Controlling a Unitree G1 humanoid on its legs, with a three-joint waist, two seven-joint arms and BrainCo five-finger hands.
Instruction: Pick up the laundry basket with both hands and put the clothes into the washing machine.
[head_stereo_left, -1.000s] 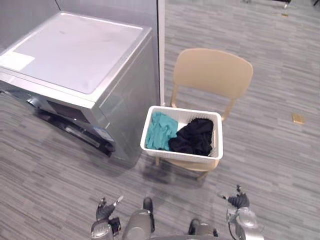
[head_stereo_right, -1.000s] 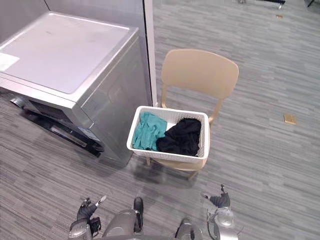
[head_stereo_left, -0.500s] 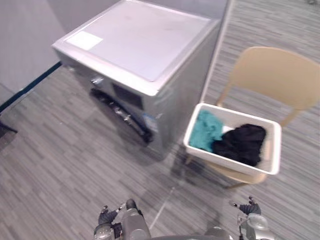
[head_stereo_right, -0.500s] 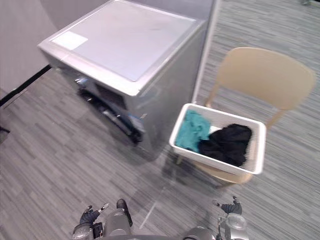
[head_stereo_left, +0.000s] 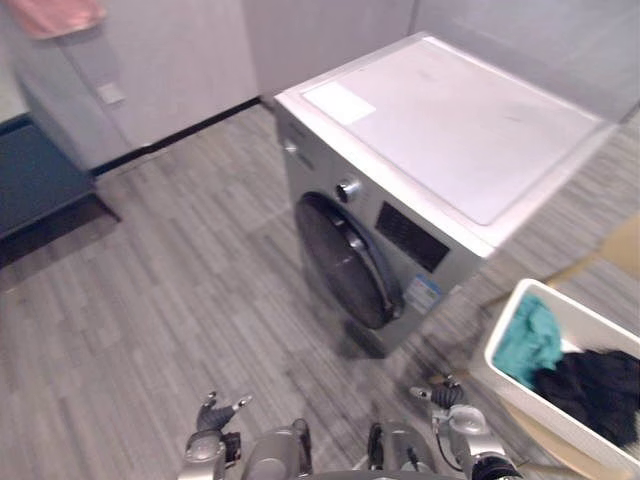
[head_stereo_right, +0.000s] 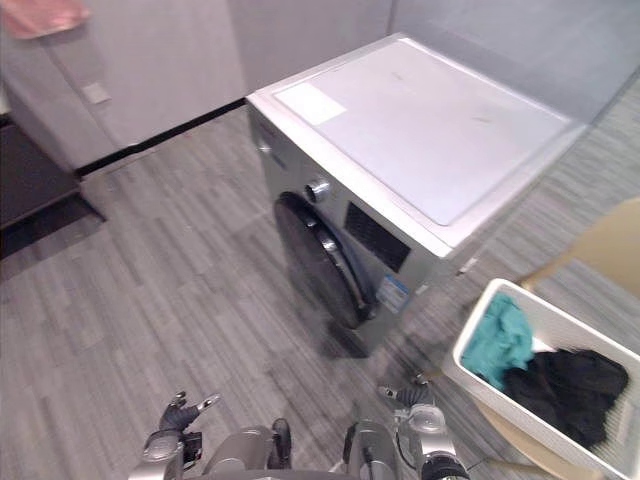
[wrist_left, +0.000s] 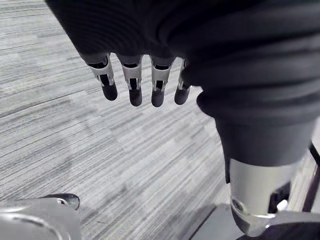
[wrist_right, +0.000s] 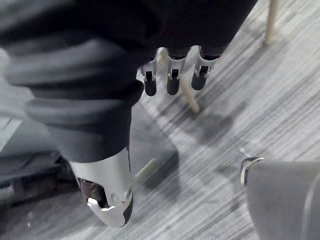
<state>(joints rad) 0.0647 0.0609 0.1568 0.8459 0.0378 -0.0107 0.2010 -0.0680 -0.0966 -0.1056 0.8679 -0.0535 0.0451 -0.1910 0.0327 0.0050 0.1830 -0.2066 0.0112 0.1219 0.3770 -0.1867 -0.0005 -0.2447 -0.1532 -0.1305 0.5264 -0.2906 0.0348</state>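
Left hand (head_stereo_left: 212, 420) at 7 o'clock and right hand (head_stereo_left: 447, 398) at 5 are hanging, fingers (wrist_left: 131, 89) wide, empty; basket (head_stereo_left: 570, 308) is sitting at 4, beside the washer (head_stereo_left: 450, 130)

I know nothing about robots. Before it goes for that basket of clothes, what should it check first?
1. Left hand free: ok, fingers straight, holding nothing.
2. Right hand free: ok, likewise.
3. Hands at the laundry basket: not ok, both hang low, apart from it.
4. Clothes inside: ok, the teal garment and the black garment lie in it.
5. Washing machine door open for loading: not ok, it looks shut.
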